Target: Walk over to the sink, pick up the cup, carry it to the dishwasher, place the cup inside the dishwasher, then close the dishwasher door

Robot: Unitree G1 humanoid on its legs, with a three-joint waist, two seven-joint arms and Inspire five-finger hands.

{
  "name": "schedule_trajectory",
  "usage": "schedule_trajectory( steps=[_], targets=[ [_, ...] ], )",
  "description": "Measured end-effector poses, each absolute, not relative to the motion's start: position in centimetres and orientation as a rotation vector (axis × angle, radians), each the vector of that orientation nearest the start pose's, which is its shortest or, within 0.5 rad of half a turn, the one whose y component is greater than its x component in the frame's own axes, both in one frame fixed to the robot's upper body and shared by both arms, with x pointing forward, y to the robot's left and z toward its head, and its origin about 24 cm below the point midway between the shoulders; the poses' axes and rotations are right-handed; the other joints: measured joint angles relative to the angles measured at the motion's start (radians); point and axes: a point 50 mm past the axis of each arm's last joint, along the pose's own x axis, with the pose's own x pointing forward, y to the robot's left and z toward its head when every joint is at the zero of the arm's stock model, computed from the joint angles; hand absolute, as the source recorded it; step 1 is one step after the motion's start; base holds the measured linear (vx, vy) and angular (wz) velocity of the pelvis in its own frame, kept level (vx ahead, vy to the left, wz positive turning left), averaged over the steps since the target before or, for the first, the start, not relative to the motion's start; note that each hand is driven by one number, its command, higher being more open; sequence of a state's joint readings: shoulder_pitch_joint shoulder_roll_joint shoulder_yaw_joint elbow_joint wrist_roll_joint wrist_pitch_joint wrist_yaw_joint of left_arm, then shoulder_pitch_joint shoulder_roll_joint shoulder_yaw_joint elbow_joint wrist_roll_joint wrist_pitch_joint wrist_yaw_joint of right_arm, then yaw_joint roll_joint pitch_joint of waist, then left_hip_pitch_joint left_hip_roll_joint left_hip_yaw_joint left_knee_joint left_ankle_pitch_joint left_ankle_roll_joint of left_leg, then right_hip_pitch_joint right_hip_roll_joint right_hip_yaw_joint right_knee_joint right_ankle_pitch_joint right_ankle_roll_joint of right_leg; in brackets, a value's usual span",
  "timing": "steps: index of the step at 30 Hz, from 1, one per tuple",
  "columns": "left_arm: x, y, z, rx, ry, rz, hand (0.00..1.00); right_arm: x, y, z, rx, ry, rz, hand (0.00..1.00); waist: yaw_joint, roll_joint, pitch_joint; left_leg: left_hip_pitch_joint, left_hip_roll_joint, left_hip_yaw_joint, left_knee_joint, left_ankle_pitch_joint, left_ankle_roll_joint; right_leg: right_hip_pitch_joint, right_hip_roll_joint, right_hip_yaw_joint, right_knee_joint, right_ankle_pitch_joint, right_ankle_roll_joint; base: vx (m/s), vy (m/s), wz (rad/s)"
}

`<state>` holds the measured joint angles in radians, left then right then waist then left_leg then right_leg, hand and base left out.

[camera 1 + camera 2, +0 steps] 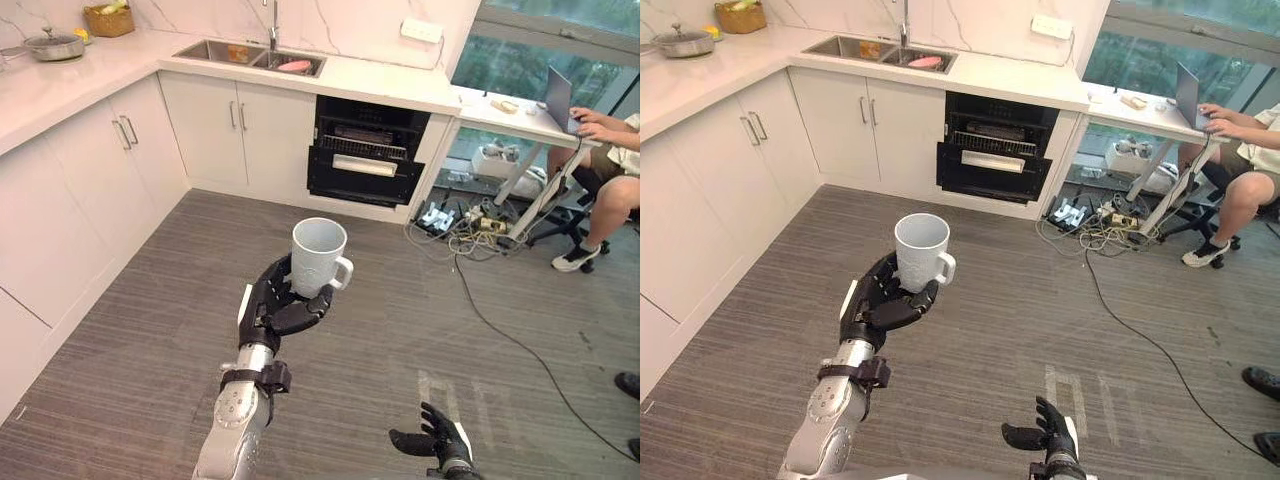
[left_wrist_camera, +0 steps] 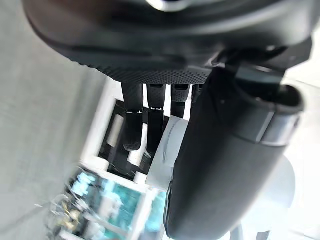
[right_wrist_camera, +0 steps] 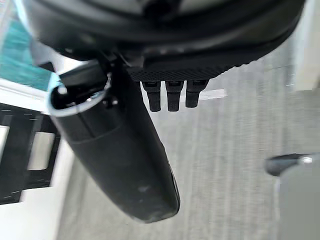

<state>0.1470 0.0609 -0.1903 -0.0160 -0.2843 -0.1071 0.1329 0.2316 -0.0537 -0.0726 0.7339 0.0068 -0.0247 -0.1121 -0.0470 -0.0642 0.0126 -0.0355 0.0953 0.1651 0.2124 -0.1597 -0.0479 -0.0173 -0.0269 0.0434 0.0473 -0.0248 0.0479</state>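
Note:
A pale grey cup (image 1: 320, 256) with a handle on its right side stands upright in my left hand (image 1: 277, 304), whose fingers and thumb curl round its lower part above the wood floor. In the left wrist view the cup (image 2: 167, 150) shows past the fingers (image 2: 134, 131). The dishwasher (image 1: 366, 150) is open under the counter ahead, its racks in view. The sink (image 1: 250, 55) lies in the counter left of it. My right hand (image 1: 435, 440) hangs low at the bottom edge with fingers relaxed and nothing in it.
White cabinets (image 1: 90, 190) line the left side and the back wall. A pan (image 1: 55, 45) and a basket (image 1: 108, 20) sit on the counter. A person (image 1: 610, 170) sits at a desk on the right. Cables (image 1: 470, 235) trail over the floor there.

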Motion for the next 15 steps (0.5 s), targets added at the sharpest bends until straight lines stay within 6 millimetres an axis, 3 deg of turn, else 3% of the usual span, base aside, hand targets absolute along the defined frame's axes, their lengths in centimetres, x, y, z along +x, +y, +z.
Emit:
schedule_trajectory(
  steps=[5,6,7,8,10,12,13,15],
  targets=[
    [22.5,14.3,3.4,-0.262,-0.005,0.073,0.30,13.4,-21.3,-13.0,-0.116,0.858,-0.273,0.90,0.009,0.020,0.057,-0.048,0.009,-0.013,0.086,-0.038,0.002,-0.001,0.000,-0.034,0.024,-0.013,0.003,-0.01,-0.020,0.21],
    [22.6,14.4,3.8,-0.266,-0.025,0.080,0.30,14.0,-21.6,-12.7,-0.126,0.840,-0.280,0.90,0.011,0.025,0.067,-0.051,0.010,-0.014,0.096,-0.063,0.010,-0.016,0.001,-0.037,0.062,-0.042,0.007,-0.06,0.087,0.18],
    [22.5,14.8,4.3,-0.264,-0.051,0.091,0.30,14.6,-21.9,-12.4,-0.122,0.820,-0.295,0.90,0.028,0.012,0.083,-0.059,-0.010,-0.009,0.132,-0.090,0.030,-0.065,-0.020,-0.033,0.179,-0.120,0.023,-0.06,0.117,0.10],
    [22.4,15.0,4.5,-0.263,-0.060,0.095,0.30,14.8,-22.0,-12.3,-0.122,0.814,-0.302,0.90,0.030,0.005,0.088,-0.063,-0.021,-0.009,0.151,-0.105,0.039,-0.089,-0.034,-0.033,0.242,-0.160,0.024,-0.06,0.140,0.14],
    [21.9,15.4,4.8,-0.255,-0.076,0.112,0.30,14.8,-22.3,-12.2,-0.139,0.811,-0.310,0.90,0.028,-0.028,0.106,-0.066,-0.096,-0.023,0.196,-0.155,0.069,-0.146,-0.117,-0.037,0.451,-0.259,0.044,0.01,0.148,0.35],
    [21.6,15.7,4.7,-0.248,-0.071,0.128,0.30,15.1,-22.1,-12.1,-0.145,0.804,-0.301,0.90,0.030,-0.022,0.121,-0.058,-0.122,-0.026,0.201,-0.174,0.104,-0.217,-0.150,-0.033,0.616,-0.244,0.022,0.14,0.160,0.22],
    [21.5,16.0,4.6,-0.241,-0.067,0.138,0.30,15.2,-21.5,-12.1,-0.147,0.799,-0.275,0.90,0.027,-0.017,0.139,-0.029,-0.123,-0.040,0.201,-0.180,0.119,-0.300,-0.138,-0.033,0.775,-0.200,-0.018,0.21,0.121,0.20],
    [21.5,16.1,4.5,-0.235,-0.063,0.141,0.30,15.2,-20.6,-12.0,-0.129,0.782,-0.252,0.90,0.020,0.000,0.153,-0.002,-0.106,-0.073,0.200,-0.205,0.120,-0.339,-0.083,-0.054,0.763,-0.240,-0.013,0.26,0.059,0.34]
  ],
)
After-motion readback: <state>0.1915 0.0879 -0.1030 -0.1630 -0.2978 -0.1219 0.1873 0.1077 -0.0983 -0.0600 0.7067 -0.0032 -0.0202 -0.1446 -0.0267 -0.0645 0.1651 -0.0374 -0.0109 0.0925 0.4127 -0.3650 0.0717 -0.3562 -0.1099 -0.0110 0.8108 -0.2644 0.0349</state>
